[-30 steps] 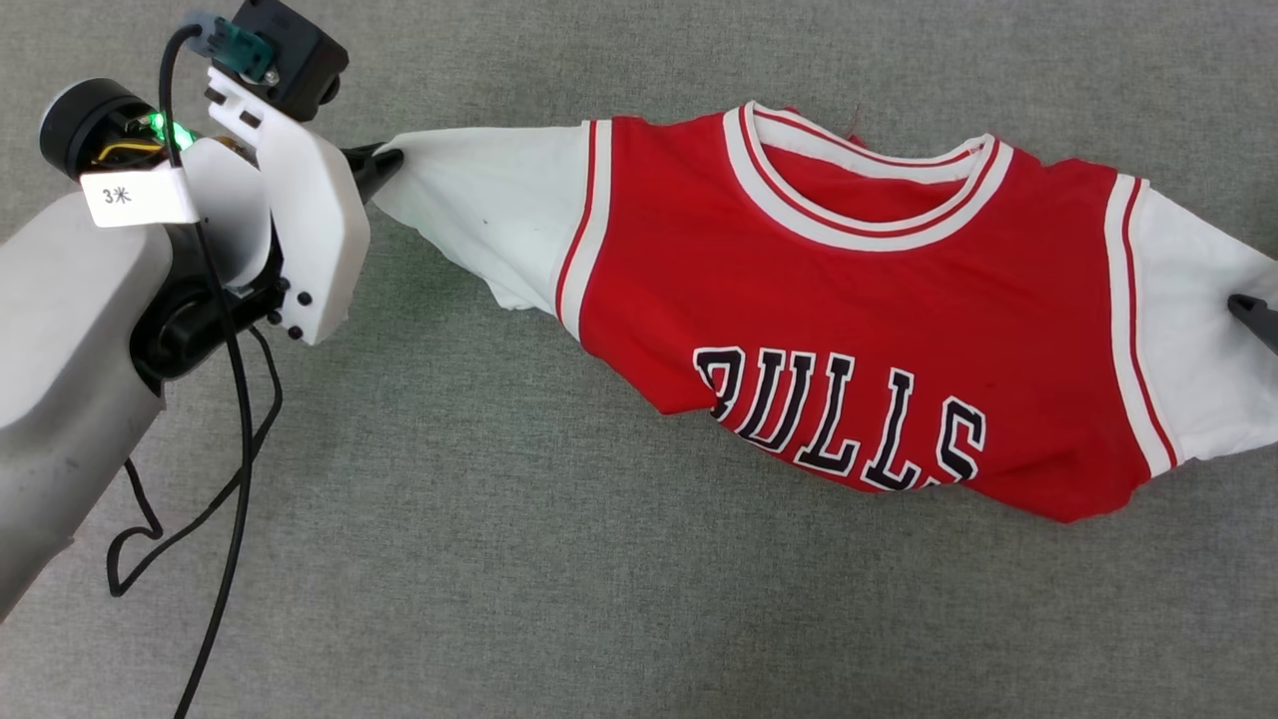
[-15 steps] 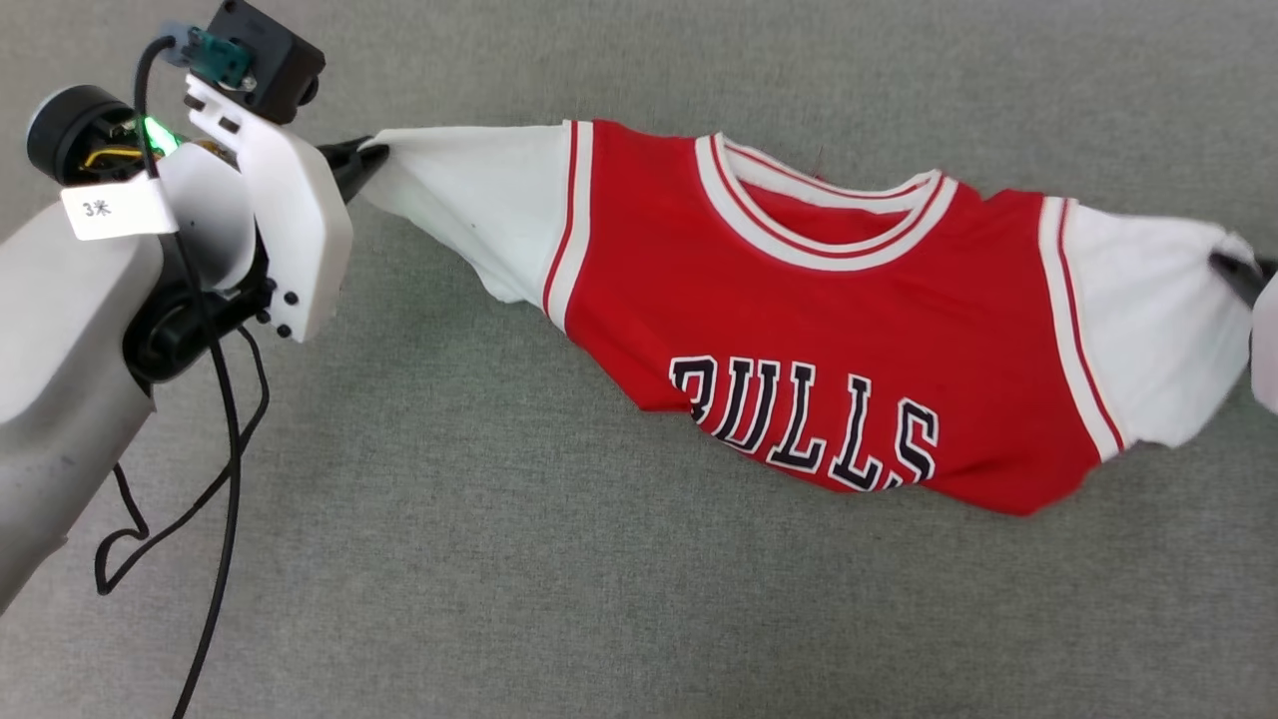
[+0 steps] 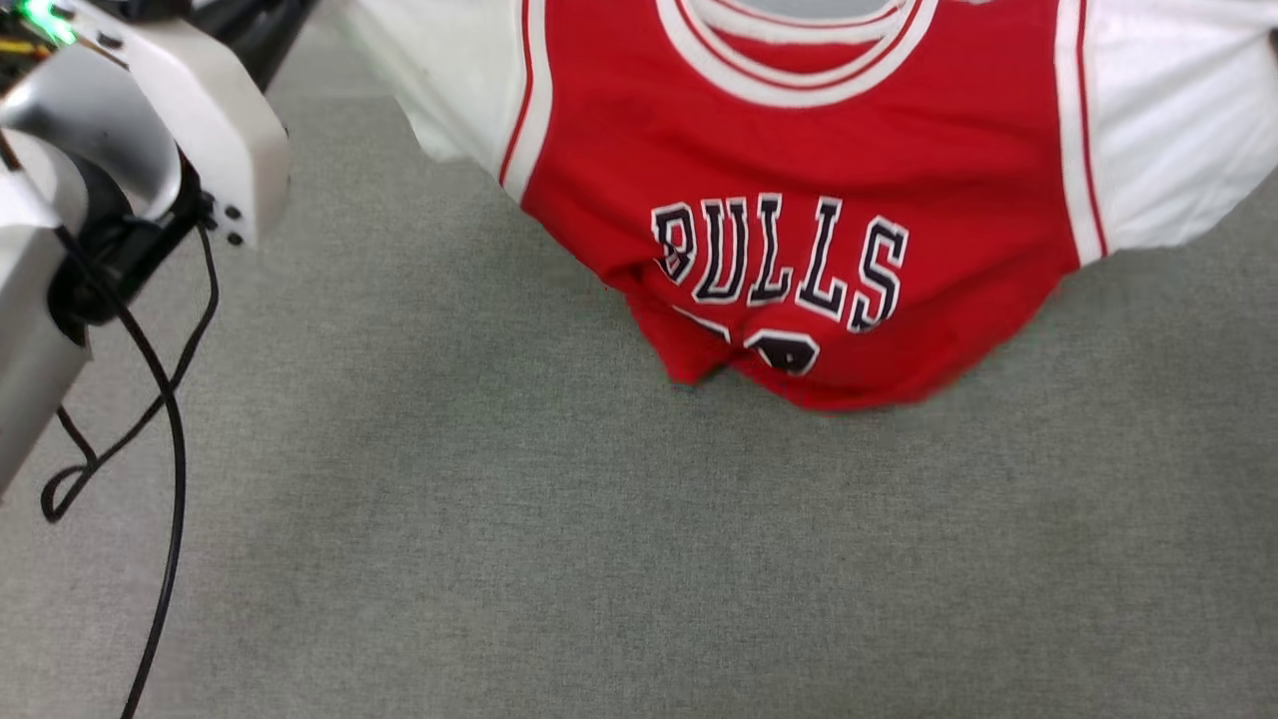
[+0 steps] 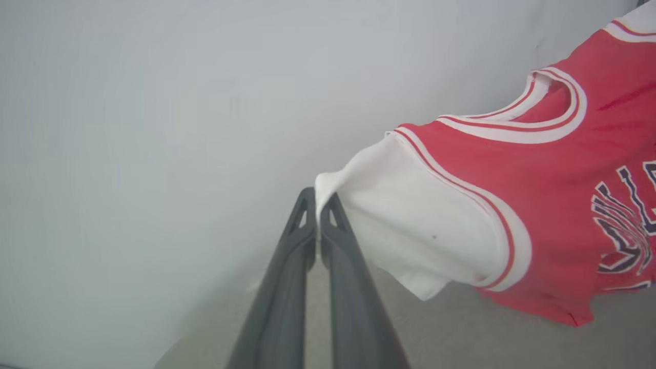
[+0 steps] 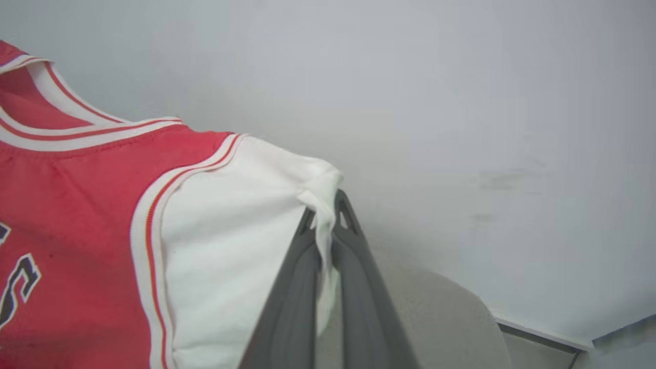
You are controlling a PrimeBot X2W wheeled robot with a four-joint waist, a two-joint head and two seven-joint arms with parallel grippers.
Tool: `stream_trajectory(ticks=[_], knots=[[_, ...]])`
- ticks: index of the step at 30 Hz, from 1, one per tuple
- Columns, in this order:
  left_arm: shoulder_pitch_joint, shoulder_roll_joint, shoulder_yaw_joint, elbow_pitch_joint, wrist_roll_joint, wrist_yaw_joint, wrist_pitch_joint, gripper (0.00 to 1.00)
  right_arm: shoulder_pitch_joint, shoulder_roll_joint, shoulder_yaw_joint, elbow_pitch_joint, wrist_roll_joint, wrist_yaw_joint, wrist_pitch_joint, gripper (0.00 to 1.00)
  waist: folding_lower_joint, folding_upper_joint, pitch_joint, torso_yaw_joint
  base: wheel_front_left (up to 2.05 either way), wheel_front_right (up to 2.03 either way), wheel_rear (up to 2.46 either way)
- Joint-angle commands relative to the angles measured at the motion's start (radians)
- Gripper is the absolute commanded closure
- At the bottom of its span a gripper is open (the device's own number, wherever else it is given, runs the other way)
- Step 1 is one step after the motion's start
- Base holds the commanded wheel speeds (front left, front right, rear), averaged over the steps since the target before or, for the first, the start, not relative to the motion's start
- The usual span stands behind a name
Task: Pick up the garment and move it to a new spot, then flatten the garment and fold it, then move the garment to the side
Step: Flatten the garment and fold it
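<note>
The garment (image 3: 789,170) is a red jersey with white sleeves and black BULLS lettering. It hangs spread between my two arms, its lower part drooping toward the grey table top. My left gripper (image 4: 319,207) is shut on the edge of one white sleeve (image 4: 410,220). My right gripper (image 5: 328,215) is shut on the edge of the other white sleeve (image 5: 230,230), with cloth pinched between its fingers. In the head view the left arm's pale wrist housing (image 3: 170,110) sits at the upper left, beside the sleeve it holds.
A grey table top lies below the jersey. A black cable (image 3: 160,439) loops down from the left arm. A pale wall (image 5: 461,102) stands behind, with a baseboard (image 5: 543,335) at the floor's edge.
The right gripper has shut on the sleeve. The garment has been lifted off the table top and now hangs stretched between both grippers, more level, with the number's top showing. The head view has shifted.
</note>
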Motion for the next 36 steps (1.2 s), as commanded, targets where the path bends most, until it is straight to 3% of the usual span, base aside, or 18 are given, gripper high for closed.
stream_trajectory(ticks=[1,12,20,27,36], knots=[[-0.013,0.0,0.005,-0.004,0.005,0.005,-0.005,1.0,-0.019,0.004,-0.009,-0.006,-0.005,-0.001,-0.007,1.0,0.0,0.0,-0.011,-0.001,0.0,0.0,0.0],[-0.118,0.016,0.07,-0.09,0.024,0.046,-0.033,1.0,-0.097,0.049,-0.156,-0.152,-0.059,-0.001,-0.031,1.0,0.0,0.0,-0.064,-0.001,0.0,0.0,0.0],[-0.212,-0.004,0.097,-0.07,0.019,0.031,-0.027,1.0,-0.181,0.074,-0.178,-0.191,-0.086,-0.001,0.008,1.0,0.0,0.0,-0.059,0.001,0.0,0.0,0.0],[-0.316,-0.06,0.114,-0.004,0.02,0.01,-0.042,1.0,-0.323,0.094,-0.157,-0.15,-0.111,-0.001,0.042,1.0,0.0,0.0,0.03,0.004,0.0,0.0,0.0],[-0.5,-0.142,0.128,0.14,0.065,-0.001,-0.081,1.0,-0.6,0.126,-0.107,0.011,-0.177,-0.001,0.032,1.0,0.0,0.0,0.215,0.004,0.0,0.0,0.0]])
